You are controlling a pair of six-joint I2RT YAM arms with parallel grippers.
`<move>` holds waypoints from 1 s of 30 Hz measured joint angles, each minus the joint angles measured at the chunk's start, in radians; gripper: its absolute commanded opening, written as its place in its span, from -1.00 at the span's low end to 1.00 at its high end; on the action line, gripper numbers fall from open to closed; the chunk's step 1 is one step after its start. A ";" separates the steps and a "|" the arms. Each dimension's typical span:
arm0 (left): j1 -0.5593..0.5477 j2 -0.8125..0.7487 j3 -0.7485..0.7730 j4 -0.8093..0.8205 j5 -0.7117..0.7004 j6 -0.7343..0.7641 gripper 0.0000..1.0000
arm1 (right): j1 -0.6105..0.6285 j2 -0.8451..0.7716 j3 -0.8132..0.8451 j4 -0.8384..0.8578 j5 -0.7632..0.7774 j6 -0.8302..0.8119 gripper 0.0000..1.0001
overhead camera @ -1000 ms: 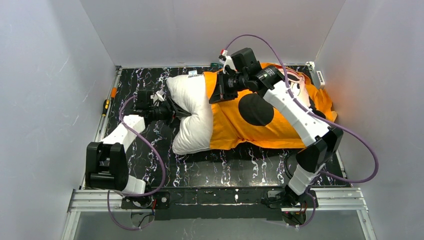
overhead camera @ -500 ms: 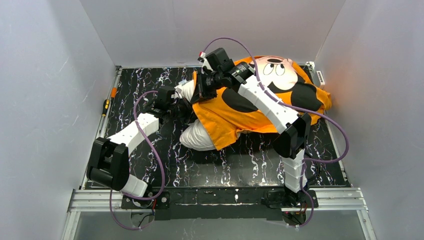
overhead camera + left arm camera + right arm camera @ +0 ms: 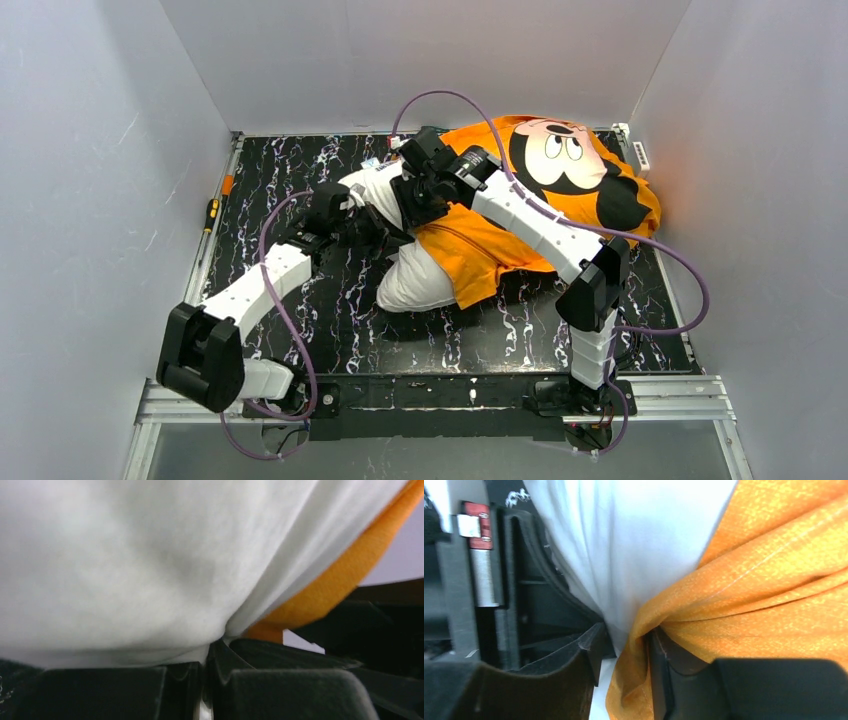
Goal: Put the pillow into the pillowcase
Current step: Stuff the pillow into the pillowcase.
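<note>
Your left gripper (image 3: 207,652) clamps the pillow (image 3: 125,555) at its left end; your right gripper (image 3: 624,647) stands parted, pillowcase (image 3: 774,580) cloth between its jaws.

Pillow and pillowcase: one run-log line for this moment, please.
stage: pillow partly inside pillowcase | left jaws: shut on pillow | right jaws: around pillowcase edge, grip unclear

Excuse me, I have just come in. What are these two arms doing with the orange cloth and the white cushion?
The two arms are fitting the pillow into the orange pillowcase. The left gripper is shut on the white fabric of the pillow's exposed end. The right gripper has the pillowcase's edge between its fingers; whether it grips it is unclear. The pillow is partly inside, but one white end sticks out.
</note>
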 measured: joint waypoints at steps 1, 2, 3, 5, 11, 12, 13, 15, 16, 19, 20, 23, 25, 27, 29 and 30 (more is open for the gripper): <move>0.000 -0.018 -0.014 0.003 0.000 -0.009 -0.85 | 0.005 -0.002 -0.011 0.003 0.008 -0.009 -0.02; 0.000 -0.033 -0.028 0.007 0.000 -0.016 -0.51 | 0.010 -0.006 -0.024 0.005 0.014 -0.018 -0.02; 0.001 -0.053 -0.047 0.008 0.000 -0.024 -0.15 | 0.012 -0.009 -0.039 0.009 0.016 -0.024 -0.03; 0.018 -0.103 -0.092 0.020 0.013 -0.042 0.25 | 0.014 -0.011 -0.061 0.019 0.019 -0.031 -0.10; 0.210 -0.364 -0.159 -0.050 0.078 -0.024 0.65 | 0.016 -0.010 -0.106 0.047 0.000 -0.033 -0.18; 0.256 -0.396 -0.150 -0.092 0.081 0.003 0.70 | 0.016 -0.010 -0.107 0.047 -0.006 -0.033 -0.17; 0.290 -0.412 -0.140 -0.127 0.082 0.024 0.72 | 0.016 -0.010 -0.107 0.048 -0.012 -0.033 -0.17; 0.361 -0.409 -0.112 -0.218 0.082 0.086 0.75 | 0.013 -0.010 -0.107 0.051 -0.022 -0.033 -0.17; 0.385 -0.392 -0.103 -0.250 0.080 0.109 0.76 | 0.011 -0.010 -0.107 0.051 -0.027 -0.033 -0.17; 0.412 -0.294 -0.102 -0.283 0.077 0.151 0.72 | 0.005 -0.010 -0.107 0.051 -0.045 -0.032 -0.18; 0.414 -0.244 -0.103 -0.274 0.077 0.158 0.67 | 0.002 -0.010 -0.107 0.052 -0.050 -0.029 -0.19; 0.414 -0.097 -0.103 -0.224 0.085 0.168 0.17 | -0.006 -0.011 -0.106 0.052 -0.070 -0.024 -0.26; 0.414 0.001 -0.102 -0.177 0.100 0.170 -0.31 | -0.014 -0.011 -0.100 0.050 -0.085 -0.019 -0.43; 0.412 0.074 -0.100 -0.124 0.128 0.164 -0.69 | -0.023 -0.011 -0.087 0.046 -0.101 -0.008 -0.70; 0.406 0.114 -0.096 -0.070 0.147 0.152 -1.00 | -0.035 -0.014 -0.074 0.047 -0.119 0.007 -0.90; 0.399 0.124 -0.094 -0.050 0.150 0.146 -1.00 | -0.041 -0.017 -0.071 0.047 -0.127 0.013 -0.97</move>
